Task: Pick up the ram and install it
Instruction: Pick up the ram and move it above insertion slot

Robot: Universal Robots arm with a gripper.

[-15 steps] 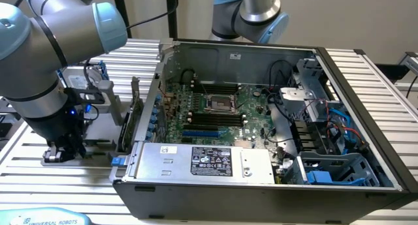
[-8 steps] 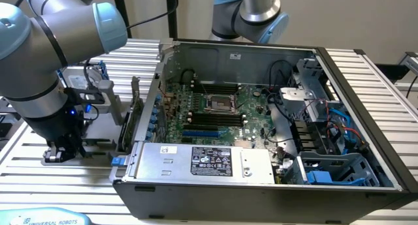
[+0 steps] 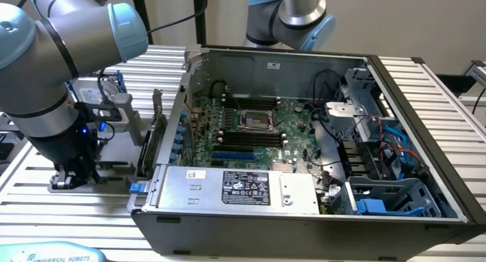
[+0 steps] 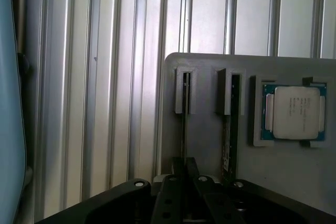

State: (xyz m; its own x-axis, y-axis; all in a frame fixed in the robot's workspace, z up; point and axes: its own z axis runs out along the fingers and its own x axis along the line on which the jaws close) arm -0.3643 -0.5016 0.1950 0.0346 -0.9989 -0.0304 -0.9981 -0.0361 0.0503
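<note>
**Gripper** [image 4: 184, 165] lowered onto the grey holder [image 4: 210, 140], jaws drawn narrow and pinched on the thin edge of the ram [image 4: 185, 98].

**Holder and contents.**
- Ram standing on edge in the holder's outer slot, the one nearest the holder's side rim.
- In the neighbouring slot, a second stick [image 4: 228, 145], green along its edge, likewise on edge and apart from the fingertips.
- In the square recess beyond that slot, a silver processor chip [image 4: 294, 111] lying flat, printed face up.
- Holder itself resting on a ribbed aluminium table [image 4: 105, 77].

**Case and contents.**
- To the exterior view's right of the holder, a computer case [image 3: 304, 230] lying with its open side up.
- Inside, a motherboard [image 3: 292, 125] with processor socket [image 3: 254, 121] and black memory slots [image 3: 247, 139].
- Also inside, a power supply [image 3: 235, 188] along the wall facing the camera, and a blue drive cage [image 3: 387, 202] in the corner farthest from the holder.
- Between holder and case, an upright expansion card [image 3: 157, 134].

**Hidden or unclear.**
- One end of the ram covered by the black gripper body.
- Chips not discernible, with the board seen edge-on.
- Holder cut off behind that same body.
- Pale blue surface [image 4: 10, 103] cropped at the frame edge, identity unclear.
- Second arm [image 3: 292, 17] beyond the case, cropped at the frame's upper edge.
</note>
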